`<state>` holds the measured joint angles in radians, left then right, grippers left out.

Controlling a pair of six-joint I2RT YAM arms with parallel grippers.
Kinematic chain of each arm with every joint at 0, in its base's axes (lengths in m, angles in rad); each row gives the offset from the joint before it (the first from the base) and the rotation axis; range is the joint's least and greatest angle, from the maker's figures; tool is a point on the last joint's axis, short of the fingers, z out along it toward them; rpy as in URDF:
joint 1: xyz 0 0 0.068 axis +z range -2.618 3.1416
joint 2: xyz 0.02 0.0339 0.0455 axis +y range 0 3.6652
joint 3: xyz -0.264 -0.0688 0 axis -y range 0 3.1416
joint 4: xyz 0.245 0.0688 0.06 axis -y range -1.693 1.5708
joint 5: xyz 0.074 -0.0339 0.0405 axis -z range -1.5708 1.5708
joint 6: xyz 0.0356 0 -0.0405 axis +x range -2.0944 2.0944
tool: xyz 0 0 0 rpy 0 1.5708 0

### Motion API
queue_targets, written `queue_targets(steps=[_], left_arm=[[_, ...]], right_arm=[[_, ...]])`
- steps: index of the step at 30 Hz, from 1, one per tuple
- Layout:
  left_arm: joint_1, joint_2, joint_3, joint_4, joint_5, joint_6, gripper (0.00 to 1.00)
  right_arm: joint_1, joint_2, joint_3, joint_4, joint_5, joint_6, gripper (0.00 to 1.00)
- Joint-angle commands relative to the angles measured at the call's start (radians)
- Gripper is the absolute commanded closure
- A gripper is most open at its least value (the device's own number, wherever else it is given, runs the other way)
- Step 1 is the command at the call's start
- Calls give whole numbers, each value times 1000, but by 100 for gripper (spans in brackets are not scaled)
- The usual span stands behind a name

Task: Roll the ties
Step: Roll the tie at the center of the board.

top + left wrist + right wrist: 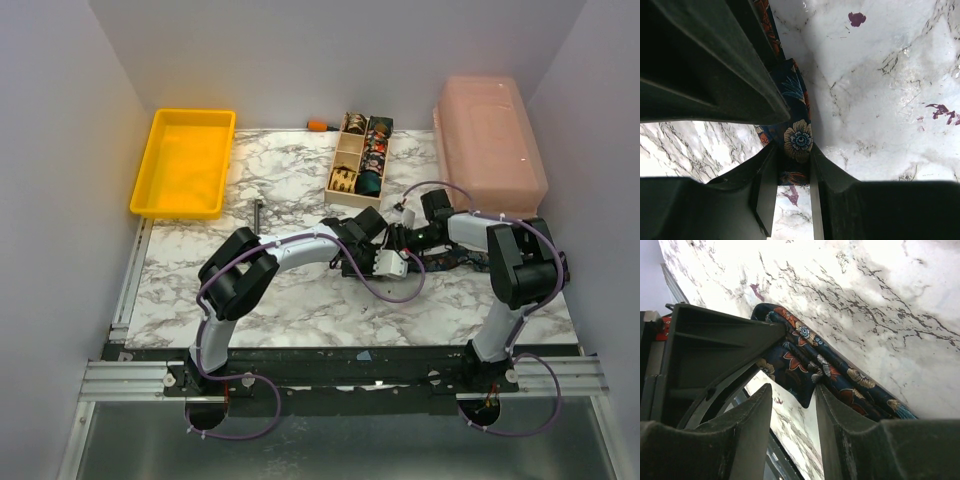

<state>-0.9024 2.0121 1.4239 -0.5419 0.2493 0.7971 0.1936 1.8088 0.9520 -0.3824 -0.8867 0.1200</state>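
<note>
Both arms meet at the middle of the marble desk (300, 300), a little right of centre in the top view, just below the wooden compartment box (352, 152).

The floral tie (840, 367), dark blue with orange, cream and teal flowers, lies on the desk there. In the right wrist view it runs as a folded band from the upper left of the frame down to the lower right.

The left gripper (794, 146) is closed to a narrow gap. A fold of the tie is clamped between its two dark fingers at the lower centre of the left wrist view. The cloth rises from there toward the top of the frame, partly hidden behind a large dark gripper body at the upper left.

The right gripper (793, 387) stands partly open, with a pointed end of the tie hanging in the gap between its fingers. The right finger touches the cloth. Whether the pair actually pinches it, I cannot tell.

In the top view the wooden box holds several coiled ties (372, 155) in its compartments. At the upper left sits a yellow tray (150, 190) and at the upper right a pink lidded box (490, 140). An orange-handled tool (318, 125) lies at the far edge. A dark metal tool (258, 212) lies between the tray and the wooden box.
</note>
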Motion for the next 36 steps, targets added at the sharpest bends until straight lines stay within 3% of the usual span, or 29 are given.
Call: queue_targets(steps=[1,4,9,13,17,29,34,36], left_arm=[[10,-18,-10,-6,27,-5,71],[13,-16,-10,-6,29,-7,70],[25,-25,-10,-3,43,-27,66],[58,-73,-29,16,105,-65,44],[95,-137,-72,96,200,-116,33],[93,-30,24,134,272,-261,22],[89,-1,10,148,267,-281,22],[85,19,11,142,261,-282,27]], right_arm=[[10,40,-7,25,5,8,57],[12,54,1,23,16,0,67],[12,56,32,7,35,-10,99],[13,20,45,19,28,14,100],[13,41,54,4,29,3,100],[15,78,50,13,63,-7,100],[15,78,46,20,61,-2,100],[15,77,45,19,54,0,100]])
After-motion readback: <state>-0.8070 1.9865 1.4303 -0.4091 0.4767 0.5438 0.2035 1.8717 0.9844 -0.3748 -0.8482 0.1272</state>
